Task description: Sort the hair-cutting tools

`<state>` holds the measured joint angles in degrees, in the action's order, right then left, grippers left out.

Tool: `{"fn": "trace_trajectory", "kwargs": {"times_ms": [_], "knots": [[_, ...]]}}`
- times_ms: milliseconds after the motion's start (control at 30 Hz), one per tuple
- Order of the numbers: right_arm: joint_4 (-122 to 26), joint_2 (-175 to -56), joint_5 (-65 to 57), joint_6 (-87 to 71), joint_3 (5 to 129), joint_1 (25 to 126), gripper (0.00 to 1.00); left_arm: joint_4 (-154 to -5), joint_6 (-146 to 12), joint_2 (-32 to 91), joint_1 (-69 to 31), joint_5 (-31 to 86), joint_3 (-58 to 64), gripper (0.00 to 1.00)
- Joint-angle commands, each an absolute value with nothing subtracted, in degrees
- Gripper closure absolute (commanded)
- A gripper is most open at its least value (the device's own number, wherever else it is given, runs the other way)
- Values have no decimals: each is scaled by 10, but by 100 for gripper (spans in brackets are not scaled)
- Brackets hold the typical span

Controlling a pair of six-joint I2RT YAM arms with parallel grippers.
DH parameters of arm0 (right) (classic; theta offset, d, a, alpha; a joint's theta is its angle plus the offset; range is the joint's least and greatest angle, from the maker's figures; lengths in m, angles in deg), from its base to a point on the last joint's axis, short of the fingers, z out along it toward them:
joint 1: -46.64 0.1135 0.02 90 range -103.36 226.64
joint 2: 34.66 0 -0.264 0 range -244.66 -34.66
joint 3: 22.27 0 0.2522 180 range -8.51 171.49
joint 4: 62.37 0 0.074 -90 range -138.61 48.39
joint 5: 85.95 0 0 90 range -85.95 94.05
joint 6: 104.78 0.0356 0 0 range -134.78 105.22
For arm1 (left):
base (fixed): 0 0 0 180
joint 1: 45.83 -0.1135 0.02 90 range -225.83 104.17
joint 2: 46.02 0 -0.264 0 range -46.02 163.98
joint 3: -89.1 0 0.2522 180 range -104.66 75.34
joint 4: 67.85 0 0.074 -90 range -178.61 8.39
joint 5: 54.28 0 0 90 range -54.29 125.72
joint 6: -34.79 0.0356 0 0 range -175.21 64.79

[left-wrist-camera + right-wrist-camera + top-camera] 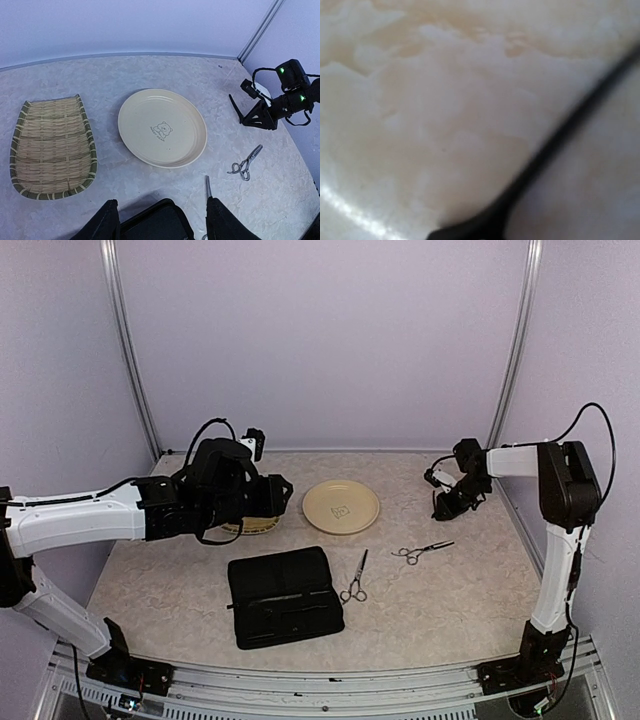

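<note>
The beige marble-patterned table (470, 610) carries everything. The white-and-black left arm (80, 520) reaches in from 9 o'clock, and the left gripper (162, 201) hangs above the table with its jaws partly open and nothing between them. Its wrist view looks down past both black fingers (225, 220) onto tray, plate and case. The white-and-black right arm (560, 540) rises at 3 o'clock and bends down so that the right gripper (441, 508) points at the tabletop at about 2 o'clock from the centre. Whether its jaws are apart or together I cannot tell: its wrist view gives only blurred tabletop, very close, crossed by a thin dark curved strip (545, 155) too blurred to name. The black rectangular zip case (285, 595) lies flat at 7 o'clock. The woven bamboo tray with a dark green rim (52, 147) sits at 10 o'clock, partly hidden under the left gripper in the top view. The round cream plate with a small bear print (341, 506) sits at 12 o'clock, near the tray but apart from it. Both task tools in view lie bare on the table. One pair of slim silver metal scissors (356, 578) is just beside the case's right edge, rings toward 6 o'clock and tip toward 12. The second silver pair (422, 551) lies at 3 o'clock, rings toward 9 and blades toward 3 — near the right gripper, not touching it.
</note>
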<state>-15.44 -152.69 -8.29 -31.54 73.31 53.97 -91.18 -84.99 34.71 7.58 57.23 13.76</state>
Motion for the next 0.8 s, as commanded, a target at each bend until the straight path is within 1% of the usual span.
{"fn": "trace_trajectory", "kwargs": {"times_ms": [0, 67, 167, 200, 267, 400, 600, 700, 767], "knots": [[-152, -1535, -68, -301, 746, 537, 84, -911, -854, 347, 84, 582, 151, 42], [-152, -1535, -64, -297, 747, 536, 85, -905, -856, 344, 85, 578, 156, 42], [-156, -1534, -56, -299, 748, 536, 89, -900, -854, 347, 85, 574, 156, 42], [-156, -1535, -55, -302, 749, 537, 92, -900, -853, 347, 85, 574, 154, 42], [-153, -1539, -52, -311, 756, 536, 100, -901, -849, 349, 85, 574, 151, 42], [-156, -1529, -34, -334, 751, 536, 100, -907, -841, 352, 85, 578, 146, 42], [-176, -1461, -21, -404, 721, 537, 100, -920, -811, 356, 69, 581, 139, 40], [-183, -1408, -63, -454, 687, 539, 100, -972, -835, 370, 25, 535, 123, 40], [-184, -1368, -104, -495, 661, 547, 100, -1008, -844, 375, 0, 496, 125, 42]]}}
